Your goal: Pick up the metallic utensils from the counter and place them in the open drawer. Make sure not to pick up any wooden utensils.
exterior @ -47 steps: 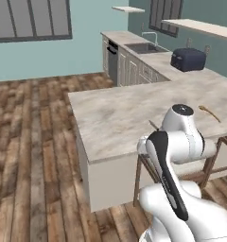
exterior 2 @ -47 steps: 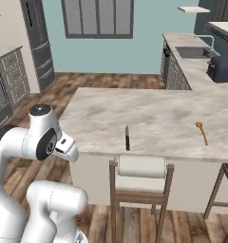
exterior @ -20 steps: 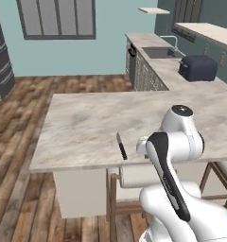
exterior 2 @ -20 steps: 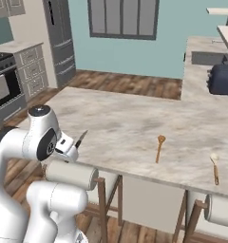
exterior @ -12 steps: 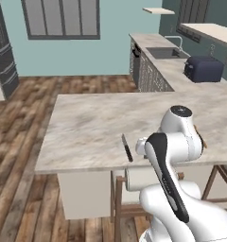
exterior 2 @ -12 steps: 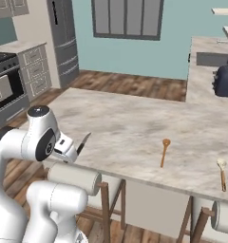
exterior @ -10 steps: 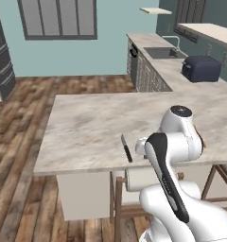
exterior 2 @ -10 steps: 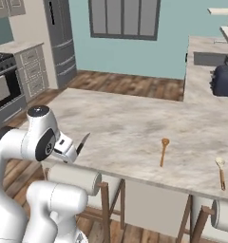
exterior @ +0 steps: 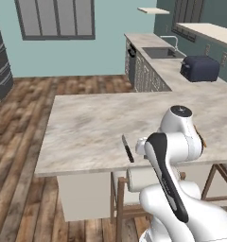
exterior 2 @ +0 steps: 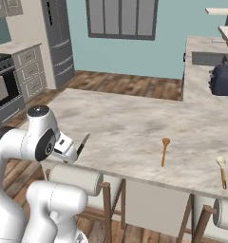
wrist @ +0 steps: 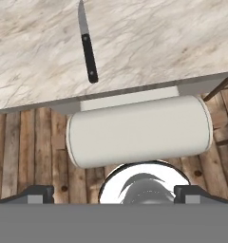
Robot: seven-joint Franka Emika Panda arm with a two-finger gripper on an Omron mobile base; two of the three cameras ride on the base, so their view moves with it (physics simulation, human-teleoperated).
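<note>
The robot's gripper (wrist: 114,192) hangs wide open and empty above the padded back of a cream stool (wrist: 139,130), its two dark fingertips (wrist: 37,192) spread far apart at the bottom of the hand view, over wooden floorboards (wrist: 25,142). Just past the stool runs the near edge of the marbled stone counter (wrist: 154,42), and on it, close to that edge, lies a black-handled knife (wrist: 87,45), its handle nearest the stool and its silvery blade pointing away across the stone.

From the left base camera the same knife (exterior: 128,148) lies near the island's front edge, just left of the white arm. From the right base camera the knife (exterior 2: 82,144) shows beside the arm's wrist, while farther along the counter (exterior 2: 135,128) rests an orange-brown wooden spoon (exterior 2: 164,152), well apart from the knife. Beyond it, near the counter's right end, lies a second utensil (exterior 2: 222,171) with a pale head and a brownish handle; its material cannot be told. A dark toaster (exterior: 200,69) sits on the wall counter behind the island.
</note>
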